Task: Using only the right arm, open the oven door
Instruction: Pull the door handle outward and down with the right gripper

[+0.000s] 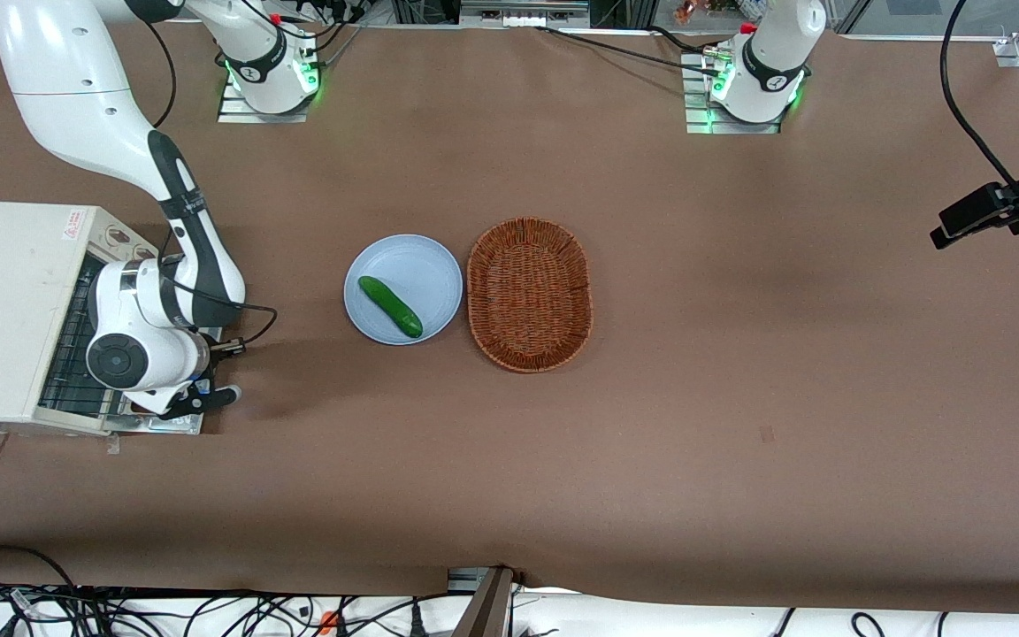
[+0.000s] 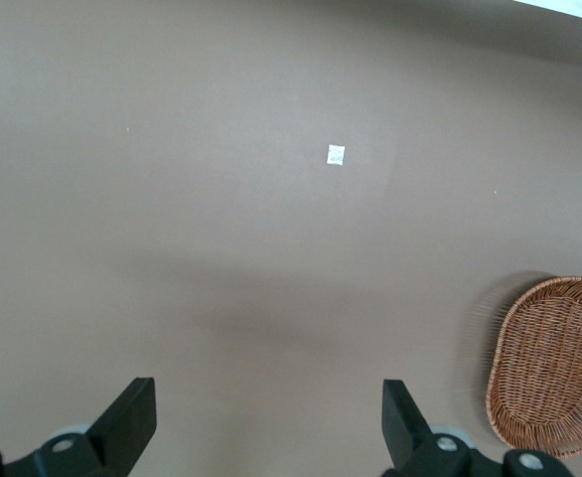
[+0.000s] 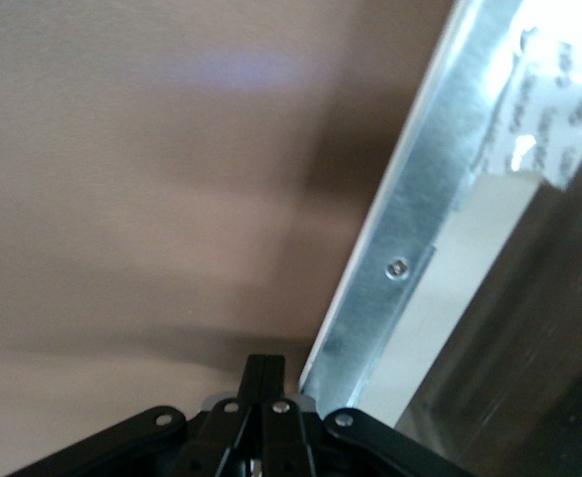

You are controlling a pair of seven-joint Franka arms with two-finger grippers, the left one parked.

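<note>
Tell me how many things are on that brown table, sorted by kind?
Toaster oven, its oven door folded down flat: 1
Blue plate: 1
Cucumber, lying on the plate: 1
Wicker basket, beside the plate: 1
Total: 4

The right arm is not counted; its end effector, fingers shut, sits at the door's outer edge.

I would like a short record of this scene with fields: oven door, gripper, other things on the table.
oven door: open, folded down flat, shiny metal inner frame facing up; wire rack visible inside the oven
gripper: right arm's, low over the open door's edge, fingers shut with nothing between them
plate: light blue, holds a cucumber
basket: brown wicker, beside the plate, nothing in it
</note>
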